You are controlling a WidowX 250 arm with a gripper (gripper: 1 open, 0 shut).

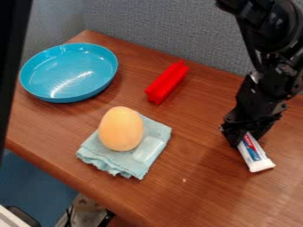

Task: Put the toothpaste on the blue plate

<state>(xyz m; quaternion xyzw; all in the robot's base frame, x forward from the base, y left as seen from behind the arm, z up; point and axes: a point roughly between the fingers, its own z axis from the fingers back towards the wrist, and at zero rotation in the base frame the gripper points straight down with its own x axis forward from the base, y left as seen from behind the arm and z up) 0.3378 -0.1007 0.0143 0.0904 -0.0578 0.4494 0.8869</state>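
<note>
The toothpaste (256, 152), a small white tube with red and blue print, lies flat on the wooden table (196, 115) at the right. My black gripper (240, 135) points down at its far end and is shut there; whether the fingers actually clamp the tube is hidden by the hand itself. Far to the left, near the table's back corner, sits the blue plate (69, 71), round, glossy and empty.
A red rectangular block (167, 82) lies between plate and gripper. An orange egg-shaped object (120, 129) rests on a pale blue-green folded cloth (126, 148) near the front edge. The table's front edge runs diagonally below the cloth.
</note>
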